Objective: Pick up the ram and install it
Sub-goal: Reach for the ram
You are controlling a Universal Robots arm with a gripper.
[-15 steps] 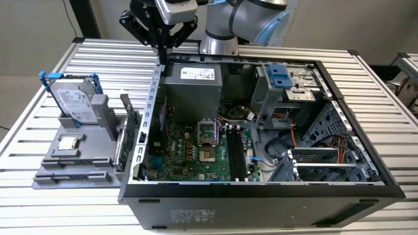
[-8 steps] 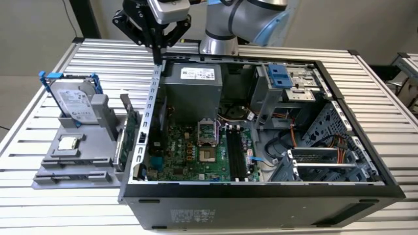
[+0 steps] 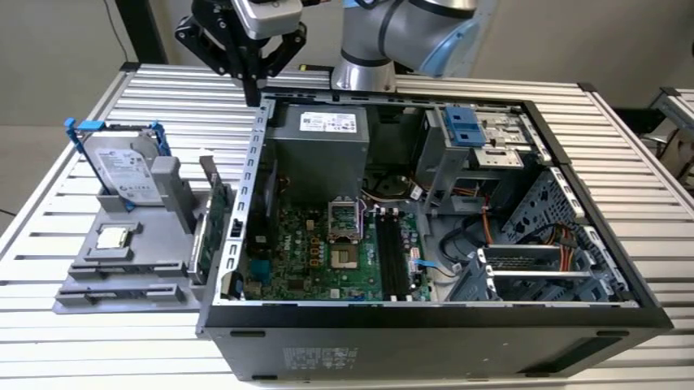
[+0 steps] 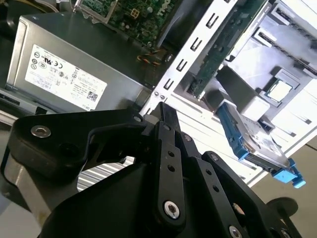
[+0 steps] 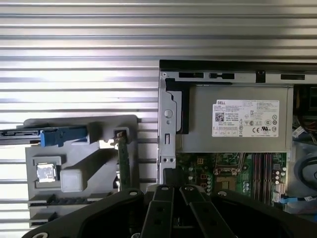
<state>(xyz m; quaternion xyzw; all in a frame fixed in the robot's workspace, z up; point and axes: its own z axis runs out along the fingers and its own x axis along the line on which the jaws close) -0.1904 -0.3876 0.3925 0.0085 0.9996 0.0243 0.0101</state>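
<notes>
Over slatted table (image 3: 130, 93), claw (image 3: 257, 96) hangs pinched together above case (image 3: 434, 314).

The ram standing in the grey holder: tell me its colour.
Green; the ram shows it best in the first wrist view, seen edge-on.

Slim green ram (image 5: 123, 161), on edge, in holder (image 5: 79, 148)

White label (image 5: 245, 119) with barcode and approval marks on power supply (image 5: 198, 116), sticker (image 3: 128, 180) on hard drive (image 3: 100, 150)
</notes>
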